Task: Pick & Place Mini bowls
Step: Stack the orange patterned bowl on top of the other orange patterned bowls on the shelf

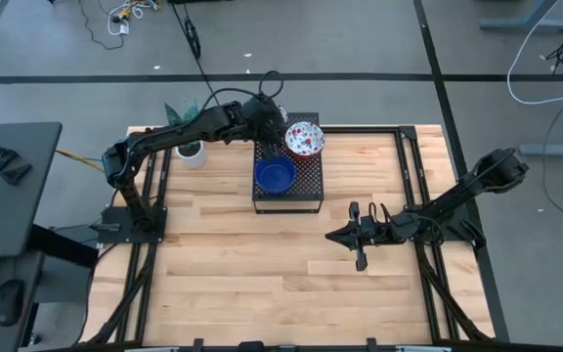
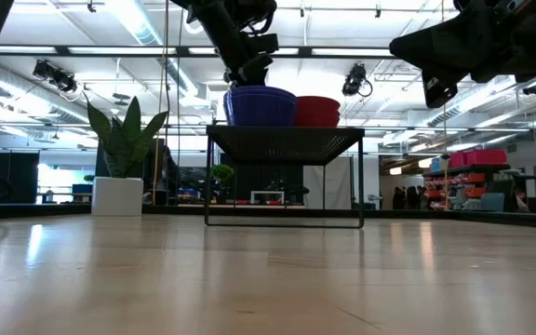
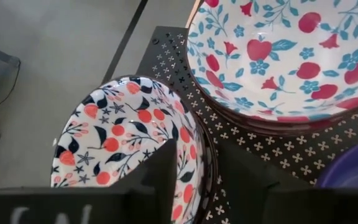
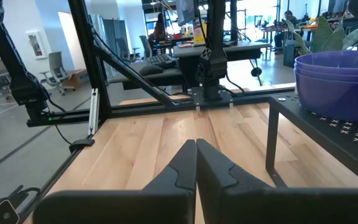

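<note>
At the lower right of the high view, nearest the table's front edge, the right gripper (image 1: 345, 235) hangs over bare wooden table (image 1: 262, 284), its fingers pressed together and holding nothing, as its own wrist view shows with the two dark tips meeting. Farther back, at the centre of the frame, stands the black perforated box (image 1: 287, 179); a stack of blue bowls (image 1: 275, 175) sits on its near left part, and beyond them, at its upper right, a stack of floral bowls (image 1: 304, 138) with red undersides. At the box's upper left corner the left gripper (image 1: 268, 113) reaches in from the left arm. In the left wrist view a floral bowl (image 3: 129, 140) stands tilted on that corner, a dark finger (image 3: 160, 180) in front of its rim; whether the fingers pinch it or stand spread cannot be told. Beyond, at upper left, is a small white plant pot (image 1: 192, 153).
</note>
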`<state>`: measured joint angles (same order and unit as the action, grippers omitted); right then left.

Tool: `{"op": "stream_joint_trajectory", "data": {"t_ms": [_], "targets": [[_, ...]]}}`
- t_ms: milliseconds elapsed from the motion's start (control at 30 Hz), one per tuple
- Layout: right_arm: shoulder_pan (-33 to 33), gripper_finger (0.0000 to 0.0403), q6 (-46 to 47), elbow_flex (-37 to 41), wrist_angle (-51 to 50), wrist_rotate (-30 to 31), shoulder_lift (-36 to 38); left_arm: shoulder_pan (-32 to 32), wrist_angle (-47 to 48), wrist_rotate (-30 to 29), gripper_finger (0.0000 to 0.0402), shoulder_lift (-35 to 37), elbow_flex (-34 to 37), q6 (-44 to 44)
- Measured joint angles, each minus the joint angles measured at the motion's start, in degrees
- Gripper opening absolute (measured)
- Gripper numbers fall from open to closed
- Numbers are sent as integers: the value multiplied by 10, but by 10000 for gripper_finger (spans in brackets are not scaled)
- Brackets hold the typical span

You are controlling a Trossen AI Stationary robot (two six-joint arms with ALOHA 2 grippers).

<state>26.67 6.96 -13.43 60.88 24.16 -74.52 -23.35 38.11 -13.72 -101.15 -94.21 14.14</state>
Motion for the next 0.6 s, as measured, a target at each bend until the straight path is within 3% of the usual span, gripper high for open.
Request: {"op": "stream_joint_trajectory", "data": {"t_ms": [267,600], "targets": [[0,9,0,0,2,0,0,1,0,25,141,32,-1,4],[0,9,-2,0,7,0,0,-10,-15,34,42,13,-1,0]]}}
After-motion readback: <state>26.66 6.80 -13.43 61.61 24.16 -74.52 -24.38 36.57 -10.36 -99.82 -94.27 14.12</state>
